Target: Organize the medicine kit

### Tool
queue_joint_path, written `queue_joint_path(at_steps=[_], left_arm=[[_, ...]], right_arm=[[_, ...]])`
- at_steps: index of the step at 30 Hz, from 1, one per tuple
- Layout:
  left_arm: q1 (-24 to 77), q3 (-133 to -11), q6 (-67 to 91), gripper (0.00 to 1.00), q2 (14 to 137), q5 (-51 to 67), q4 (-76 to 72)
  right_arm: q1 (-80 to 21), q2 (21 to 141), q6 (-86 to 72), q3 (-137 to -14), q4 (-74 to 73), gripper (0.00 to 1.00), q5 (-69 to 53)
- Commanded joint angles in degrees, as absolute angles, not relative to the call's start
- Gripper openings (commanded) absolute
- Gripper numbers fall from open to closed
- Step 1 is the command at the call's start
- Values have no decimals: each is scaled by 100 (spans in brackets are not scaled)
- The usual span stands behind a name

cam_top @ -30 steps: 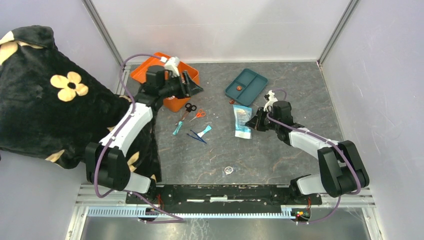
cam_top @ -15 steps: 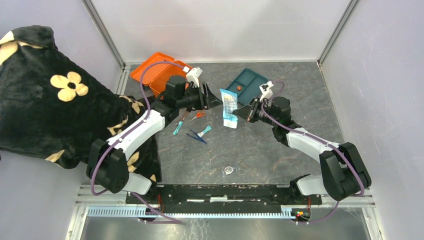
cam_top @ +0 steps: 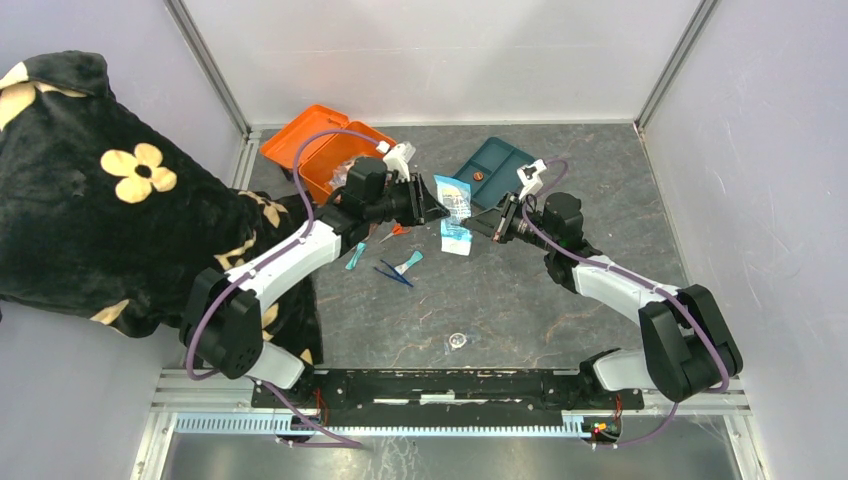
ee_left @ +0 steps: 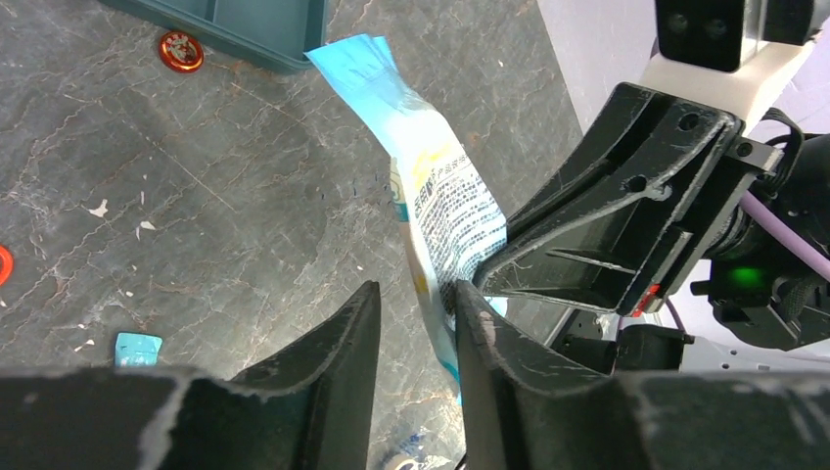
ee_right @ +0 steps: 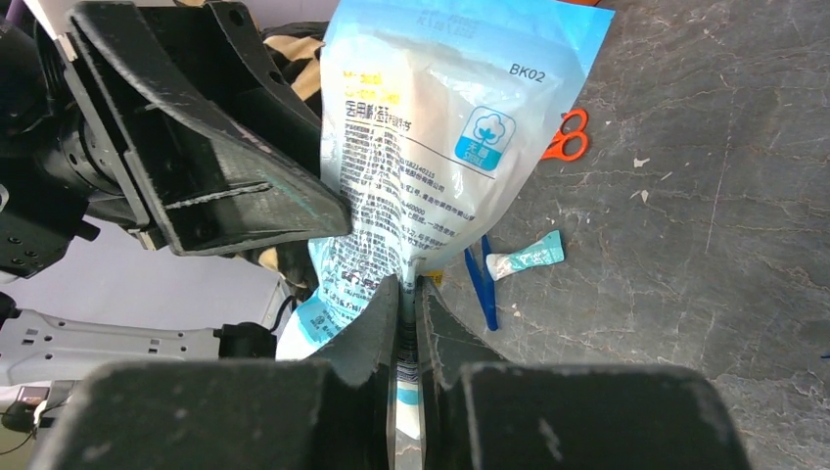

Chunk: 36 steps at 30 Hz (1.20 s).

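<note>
medicine kit (cam_top: 308,143) lies open; scissors (cam_top: 399,230), tube (cam_top: 409,262), tweezers (cam_top: 393,274) nearby, pouch (cam_top: 455,207) held aloft.

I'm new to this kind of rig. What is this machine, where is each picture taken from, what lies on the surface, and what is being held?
These are two robot arms bolted at the near edge of a table. The wide picture looks down from above and behind them. The other two come from a camera on each wrist, showing that claw's own fingers. The right claw pinches a white and blue packet, held up in the air. The left claw has its jaws parted around the same packet. On the table lie the open orange medicine kit, a teal tray and orange scissors.
</note>
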<state>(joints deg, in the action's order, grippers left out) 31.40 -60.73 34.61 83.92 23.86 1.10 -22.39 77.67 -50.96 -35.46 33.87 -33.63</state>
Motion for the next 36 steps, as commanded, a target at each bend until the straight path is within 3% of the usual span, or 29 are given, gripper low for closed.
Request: queue_joint_path(at_steps=[1,7,10,14,18,22,27,36], left_arm=[[3220,-6293,3654,37,8500,2280,-92],[3243,-6425,3578,4,8578,2314,-72],[3248,-6530,3421,2,8569,2195,111],[3237,-6755,3008,2,8612,2038,506],[3154,-7441,1993,2,8748,1368,1551],[2889,-8308,1065,2,8959,504,2517],[2848,-9497,-238,2,9645,-1753,3787],[2803,-10282,-1961,2,10573,-4025,3805]], right_arm=[[-2269,7583,-5147,-3665,3799,6,-3550],[-2260,7510,-4854,-3647,3450,11,-3376],[-2264,7367,-4486,-3677,2918,25,-3071],[-2259,7148,-3604,-4043,1655,56,-2480],[-2241,6846,-2750,-4254,557,68,-1634],[-2198,6530,-2380,-4080,151,71,-1267],[-2170,6475,-2055,-3995,-207,72,-1361],[-2155,6390,-1785,-3854,-442,72,-1472]])
